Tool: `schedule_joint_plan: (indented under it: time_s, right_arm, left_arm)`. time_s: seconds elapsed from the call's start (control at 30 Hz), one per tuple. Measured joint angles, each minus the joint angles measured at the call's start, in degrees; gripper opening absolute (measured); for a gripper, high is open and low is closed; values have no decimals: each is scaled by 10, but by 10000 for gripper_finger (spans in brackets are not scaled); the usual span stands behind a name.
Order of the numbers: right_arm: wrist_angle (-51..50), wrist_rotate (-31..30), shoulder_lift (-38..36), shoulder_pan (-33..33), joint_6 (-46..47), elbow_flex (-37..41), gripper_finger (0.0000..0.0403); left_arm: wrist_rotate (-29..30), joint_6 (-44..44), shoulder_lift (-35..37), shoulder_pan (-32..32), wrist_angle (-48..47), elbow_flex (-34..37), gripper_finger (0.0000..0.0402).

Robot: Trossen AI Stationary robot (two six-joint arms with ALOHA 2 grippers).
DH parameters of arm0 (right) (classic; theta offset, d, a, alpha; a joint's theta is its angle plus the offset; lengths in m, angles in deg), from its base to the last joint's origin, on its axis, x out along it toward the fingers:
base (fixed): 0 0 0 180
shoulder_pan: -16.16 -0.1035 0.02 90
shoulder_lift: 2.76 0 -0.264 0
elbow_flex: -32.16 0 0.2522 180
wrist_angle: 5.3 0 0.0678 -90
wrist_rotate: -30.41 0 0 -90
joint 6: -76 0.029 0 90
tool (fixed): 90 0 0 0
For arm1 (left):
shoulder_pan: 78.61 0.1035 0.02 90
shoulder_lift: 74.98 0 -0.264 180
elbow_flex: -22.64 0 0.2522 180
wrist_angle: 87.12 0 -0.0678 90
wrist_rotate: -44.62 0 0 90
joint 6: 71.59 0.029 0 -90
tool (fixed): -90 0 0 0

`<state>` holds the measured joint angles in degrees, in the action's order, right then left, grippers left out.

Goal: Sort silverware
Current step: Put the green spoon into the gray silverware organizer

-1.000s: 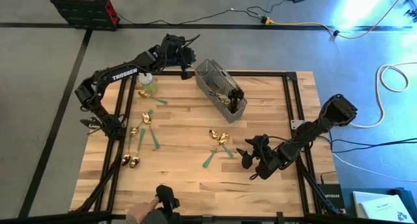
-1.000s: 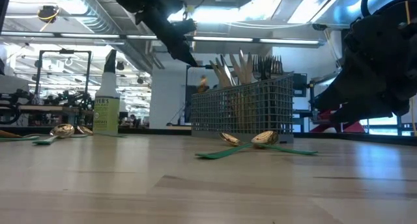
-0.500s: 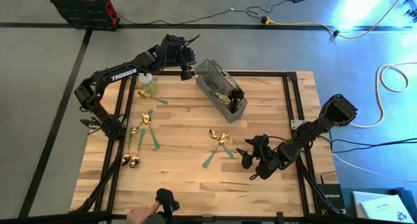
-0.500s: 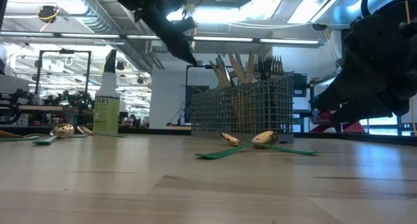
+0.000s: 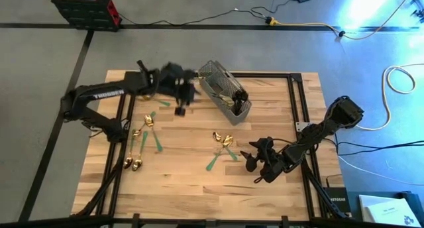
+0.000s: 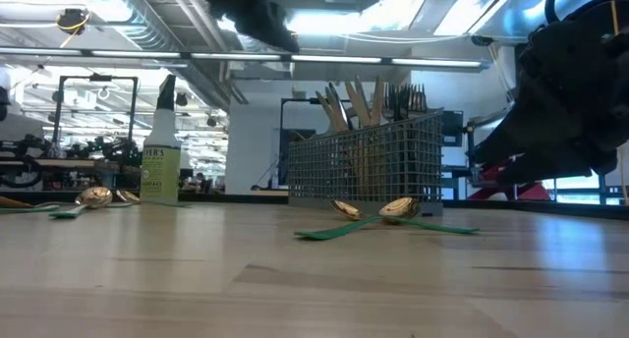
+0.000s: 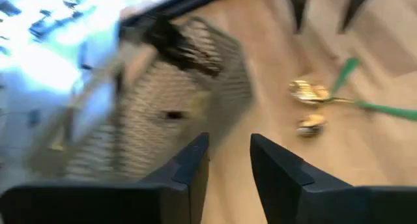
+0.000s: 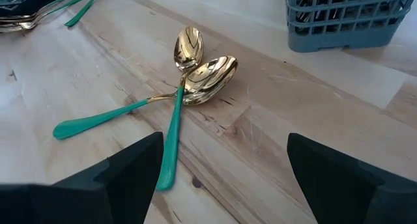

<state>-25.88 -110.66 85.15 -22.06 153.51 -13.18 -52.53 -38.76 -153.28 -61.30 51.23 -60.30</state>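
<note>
The silverware lies scattered. Two gold spoons with green handles [image 8: 186, 74] cross on the boards [image 5: 222, 145], and more gold and green pieces lie at the left [image 5: 140, 138]. Other pieces stand in the grey mesh caddy [image 5: 225, 92] at the far side. My left gripper [image 7: 229, 149] hangs blurred in the air left of the caddy [image 5: 180, 105]. Its fingers stand a little apart with nothing between them. My right gripper [image 8: 225, 178] rests wide open low over the table [image 5: 260, 163], just right of the crossed spoons and clear of them.
A spray bottle with green liquid [image 6: 160, 146] stands at the far left, near the left arm. The caddy [image 6: 364, 166] stands upright with handles sticking out of its top. Bare boards lie between the two spoon groups and along the near edge.
My left gripper has swung fast from above the caddy's far end toward the table's near side, and now hangs over the boards left of the caddy. A person's hand with a dark object at the near edge has gone out of view.
</note>
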Motion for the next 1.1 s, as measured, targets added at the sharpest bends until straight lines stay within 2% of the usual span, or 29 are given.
schedule_joint_plan:
  time_s: [0.07, 0.17, 0.3, 0.4, 0.5, 0.63, 0.77, 0.9, 1.1]
  right_arm:
    - [6, -7, 6, 0, 0, 0, 309]
    - [15, -8, 17, 0, 0, 0, 309]
    - [34, -8, 31, 0, 0, 0, 309]
    - [38, -9, 35, 1, 0, 0, 309]
    - [38, -9, 35, 5, 0, 0, 309]
    - [46, -8, 35, 13, -2, 0, 309]
    - [87, -3, 36, 13, -114, -9, 309]
    - [86, 6, 47, 14, -179, -34, 309]
    - [82, 45, 103, 44, -225, -64, 309]
  left_arm:
    - [-13, -47, 12, -21, 58, 64, 84]
    - [-29, -140, 17, -48, 196, 167, 74]
    - [39, -253, -3, -81, 387, 281, 68]
    - [64, -326, -33, -89, 475, 322, 68]
    - [64, -404, -71, -91, 488, 320, 68]
    - [20, -463, -140, -98, 484, 304, 68]
    - [36, -505, -210, -106, 484, 266, 68]
    - [37, -519, -262, -105, 480, 232, 68]
    - [34, -527, -277, -106, 479, 214, 68]
